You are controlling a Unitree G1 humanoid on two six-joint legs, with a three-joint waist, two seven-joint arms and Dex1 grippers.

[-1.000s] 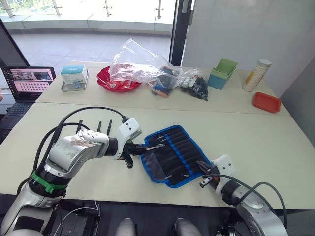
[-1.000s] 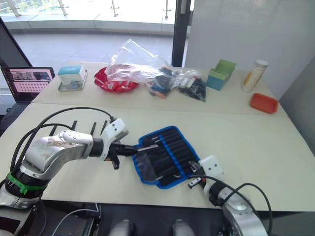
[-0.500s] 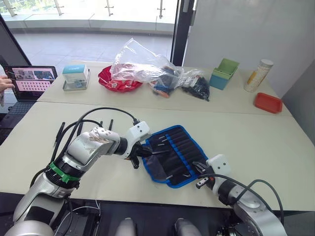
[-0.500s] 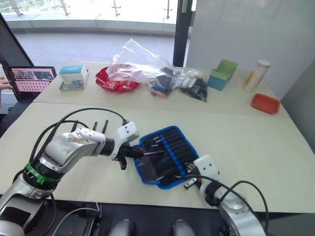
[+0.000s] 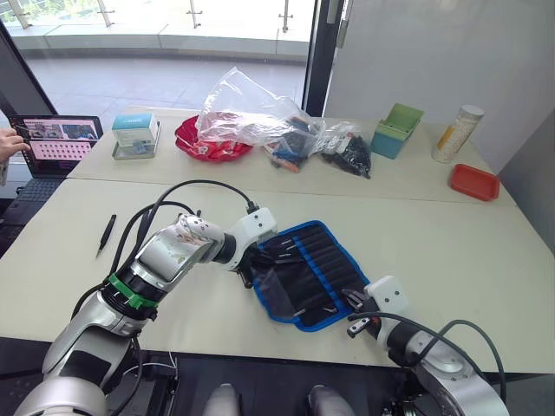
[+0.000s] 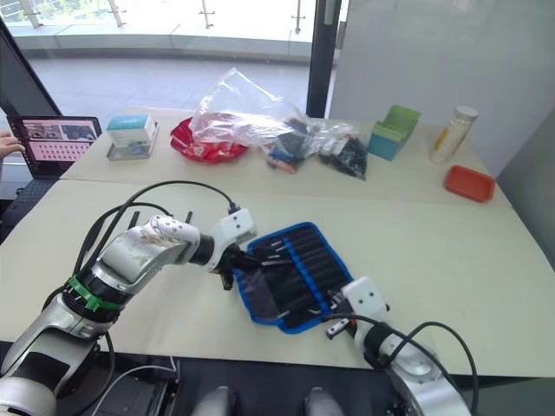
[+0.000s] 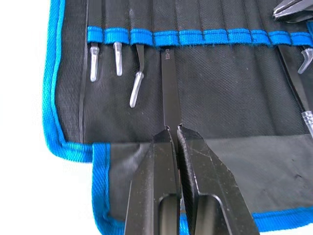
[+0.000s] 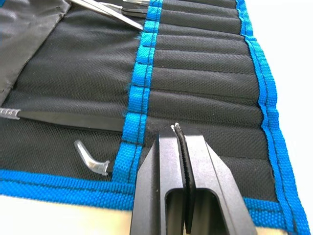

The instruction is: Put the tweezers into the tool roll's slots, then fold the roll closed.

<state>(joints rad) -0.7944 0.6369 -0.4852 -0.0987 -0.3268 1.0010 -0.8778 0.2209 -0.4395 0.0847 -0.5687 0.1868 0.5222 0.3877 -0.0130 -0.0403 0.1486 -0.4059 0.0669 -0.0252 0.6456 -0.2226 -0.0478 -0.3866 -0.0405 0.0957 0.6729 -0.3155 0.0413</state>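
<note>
Now, change: the left gripper has pushed further over the tool roll; its fingers clamp a tweezer, tip entering a slot.
Meaning: insertion underway.
Loose: one tweezer lies far left on the desk.
Right gripper: fingers closed, empty, pressing the roll's edge.
Obstacles: none nearby; plastic bags sit well apart.

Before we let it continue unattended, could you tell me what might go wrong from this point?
The left claw grips a tweezer whose tip sits right at the blue slot band; pushed slightly off line, it could slide over the tool roll instead of into a slot. The right claw, shut on the roll's near end, may not stop it shifting. One tweezer lies far off on the table, easy to miss.
</note>
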